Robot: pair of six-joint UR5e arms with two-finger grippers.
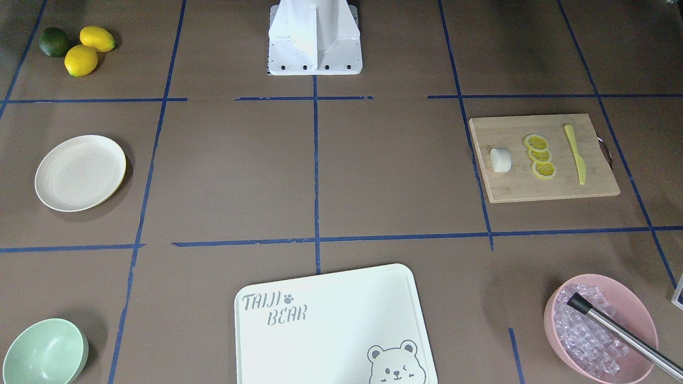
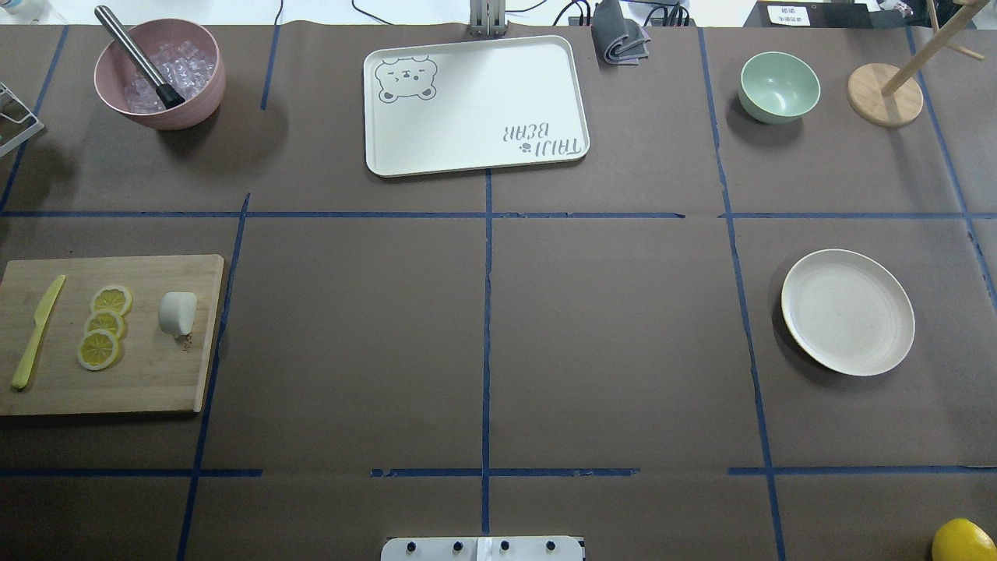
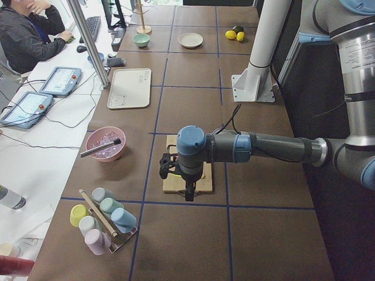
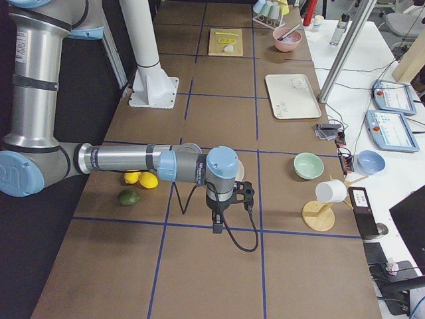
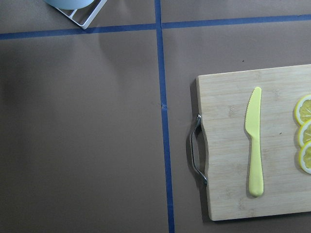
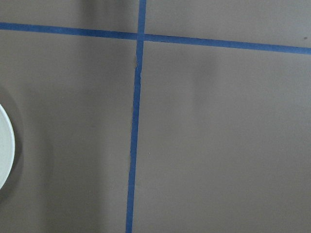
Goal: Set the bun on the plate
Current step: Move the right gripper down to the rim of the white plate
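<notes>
1. The brown paper-covered table [image 2: 623, 351], ruled into squares by blue tape, fills the overhead and front views. Neither shows my arms; only the side views do.
2. My left arm [image 3: 275, 149] reaches over the table's left end. My left claw [image 3: 188, 196] hangs beside the wooden board there, and my wrist hides the bun from that camera. From this side view alone I cannot tell how wide the claw gapes or whether it holds anything.
3. My right claw [image 4: 217, 227] hangs beside the plate at the other end, and my wrist covers part of the plate. The claw is empty, but again I cannot tell how wide it gapes.
4. A large white rectangular bear-printed board [image 2: 475, 101] lies at the far middle edge.
5. A rectangular bamboo cutting board [image 2: 156, 374] lies on my left. My left wrist camera shows its metal handle [image 5: 197, 150], but not the bun.
6. The round, shallow cream-white plate [image 2: 847, 312] sits on my right, well apart from the bun. My right wrist camera catches only a sliver of its rim.
7. A pink bowl of clear ice cubes [image 2: 160, 74] holds a leaning metal tool. A mint-green bowl [image 2: 779, 86] stands at the far right.
8. The small plain white stubby bun [image 2: 177, 312], round-edged, looks to lie on its side on the cutting board.
9. Three overlapping yellow lemon slices [image 2: 103, 326] lie near the bun, between it and a yellow plastic knife [image 2: 37, 331].
</notes>
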